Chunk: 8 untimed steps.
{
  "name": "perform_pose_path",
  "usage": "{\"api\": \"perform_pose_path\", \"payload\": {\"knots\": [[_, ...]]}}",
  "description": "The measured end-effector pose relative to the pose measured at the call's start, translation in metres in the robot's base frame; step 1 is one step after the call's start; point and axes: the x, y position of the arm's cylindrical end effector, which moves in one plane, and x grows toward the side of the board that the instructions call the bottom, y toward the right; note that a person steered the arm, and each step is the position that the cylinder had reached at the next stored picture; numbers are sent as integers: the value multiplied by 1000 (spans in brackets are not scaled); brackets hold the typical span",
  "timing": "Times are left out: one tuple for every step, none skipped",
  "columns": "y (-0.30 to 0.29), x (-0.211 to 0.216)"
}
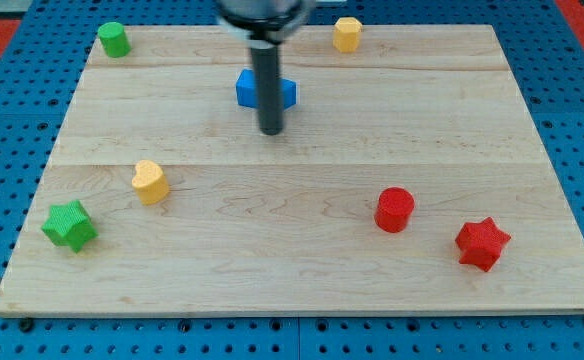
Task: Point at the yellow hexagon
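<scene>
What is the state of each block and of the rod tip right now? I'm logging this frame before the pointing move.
my tip: on the board, just below the blue block, far from the yellow hexagon.
yellow hexagon: upright, top edge, untouched.
blue block: partly hidden behind the rod.
green cylinder: upright, top left.
yellow heart: lying flat, left.
green star: bottom left.
red cylinder: upright.
red star: bottom right.
</scene>
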Motion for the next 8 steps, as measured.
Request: {"api": "perform_pose_path", "payload": {"knots": [[48, -13], [122, -49], [184, -93], [264, -108], [299, -152], [305, -195], [261, -197], [176, -197]]}}
